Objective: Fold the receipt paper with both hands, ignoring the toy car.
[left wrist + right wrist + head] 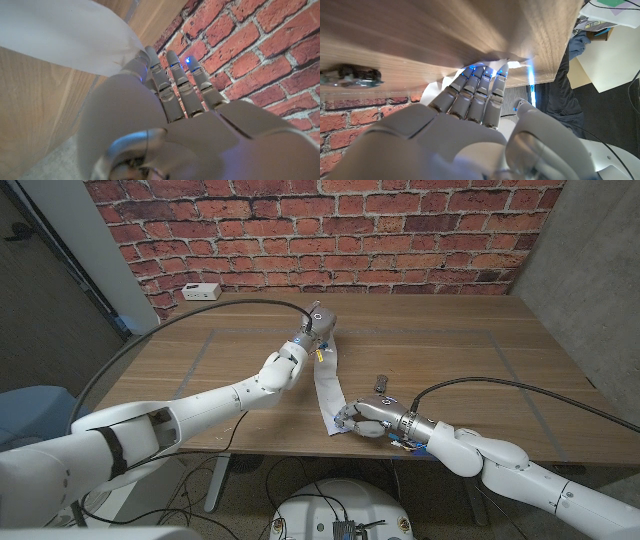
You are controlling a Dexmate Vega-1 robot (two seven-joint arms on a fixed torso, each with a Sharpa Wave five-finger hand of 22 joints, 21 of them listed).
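We see the left hand point(318, 326) grasping the far end of the paper point(327, 385), the right hand point(362, 419) grasping its near end (toy car point(380, 383) just beside).

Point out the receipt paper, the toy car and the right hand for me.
receipt paper point(326, 385), head view, on the middle of the white strip.
toy car point(381, 384), head view, on its small dark body.
right hand point(362, 419), head view, on the back of the hand at the strip's near end.

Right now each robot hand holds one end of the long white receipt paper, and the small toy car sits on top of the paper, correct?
Not quite: the head view shows the small toy car on bare wooden table, beside the long white receipt paper, apart from it. Left robot hand and right robot hand hold its ends.
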